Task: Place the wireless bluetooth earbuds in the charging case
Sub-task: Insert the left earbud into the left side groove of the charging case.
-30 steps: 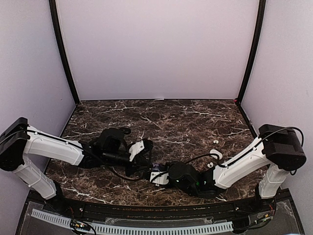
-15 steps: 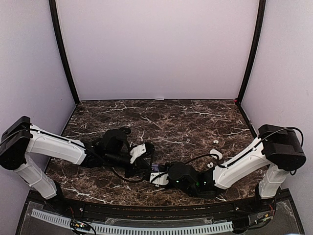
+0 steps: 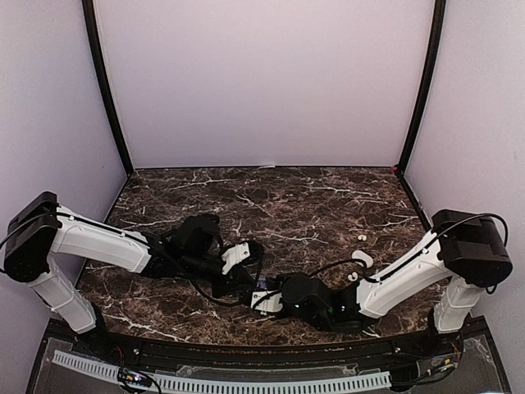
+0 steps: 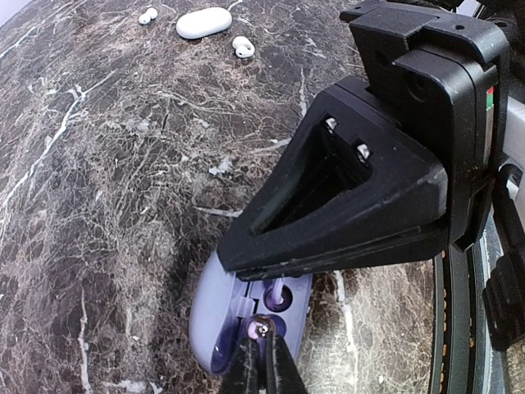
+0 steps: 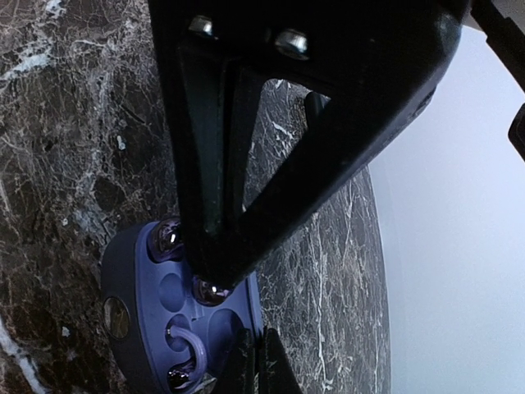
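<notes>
An open lavender charging case (image 4: pixel 209 308) lies near the table's front edge. It shows as a purple speck (image 3: pixel 261 286) between the two grippers from above. My left gripper (image 4: pixel 262 338) is shut on a small glossy dark earbud (image 4: pixel 261 327), held at the case's lower socket. In the right wrist view the same earbud (image 5: pixel 207 287) sits under the left finger over the case (image 5: pixel 135 283). My right gripper (image 5: pixel 256 355) is shut, its tips against the case's rim. Its black body (image 4: pixel 361 189) hangs over the case's far end. Another glossy bud (image 5: pixel 168 238) rests in a socket.
A white oval case (image 4: pixel 203 22) with two white earbuds (image 4: pixel 148 15) (image 4: pixel 243 47) beside it lies further out. From above they sit at the right (image 3: pixel 362 260). A black ring (image 3: pixel 210 218) lies behind the left arm. Walls enclose the marble table (image 3: pixel 287 197).
My left arm has lowered its gripper slightly, still close against the right gripper over the case. The right gripper has stayed still.
</notes>
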Controlling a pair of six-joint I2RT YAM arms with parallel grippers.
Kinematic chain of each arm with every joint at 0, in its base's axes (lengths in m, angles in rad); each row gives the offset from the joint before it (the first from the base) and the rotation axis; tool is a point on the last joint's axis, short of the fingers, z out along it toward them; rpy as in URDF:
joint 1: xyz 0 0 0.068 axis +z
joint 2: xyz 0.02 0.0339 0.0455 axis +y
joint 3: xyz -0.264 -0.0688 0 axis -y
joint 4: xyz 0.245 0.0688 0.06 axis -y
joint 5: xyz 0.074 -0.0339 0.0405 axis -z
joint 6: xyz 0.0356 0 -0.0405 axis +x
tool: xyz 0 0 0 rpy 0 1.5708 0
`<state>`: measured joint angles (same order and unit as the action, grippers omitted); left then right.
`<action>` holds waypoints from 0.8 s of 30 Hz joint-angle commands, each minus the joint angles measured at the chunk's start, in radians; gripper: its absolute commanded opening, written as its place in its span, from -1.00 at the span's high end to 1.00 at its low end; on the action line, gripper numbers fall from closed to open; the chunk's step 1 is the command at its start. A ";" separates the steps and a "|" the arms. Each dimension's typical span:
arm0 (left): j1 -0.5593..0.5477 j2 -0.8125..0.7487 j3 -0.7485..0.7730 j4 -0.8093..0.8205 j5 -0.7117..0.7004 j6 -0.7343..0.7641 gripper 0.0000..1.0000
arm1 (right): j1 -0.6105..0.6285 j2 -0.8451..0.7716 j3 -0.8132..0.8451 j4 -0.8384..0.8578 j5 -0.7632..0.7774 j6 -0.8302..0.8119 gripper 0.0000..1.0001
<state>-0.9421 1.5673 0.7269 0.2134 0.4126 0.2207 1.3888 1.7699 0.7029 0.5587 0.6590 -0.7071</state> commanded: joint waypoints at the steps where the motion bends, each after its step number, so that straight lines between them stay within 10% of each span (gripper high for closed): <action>1: -0.006 0.012 0.031 -0.063 0.028 0.017 0.96 | 0.016 0.015 0.019 0.052 0.024 -0.005 1.00; 24: -0.015 0.054 0.082 -0.152 0.078 0.062 0.93 | 0.021 0.026 0.023 0.047 0.020 -0.005 1.00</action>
<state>-0.9428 1.6154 0.7906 0.1017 0.4530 0.2466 1.3994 1.7905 0.7029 0.5545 0.6594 -0.7181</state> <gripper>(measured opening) 0.041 0.006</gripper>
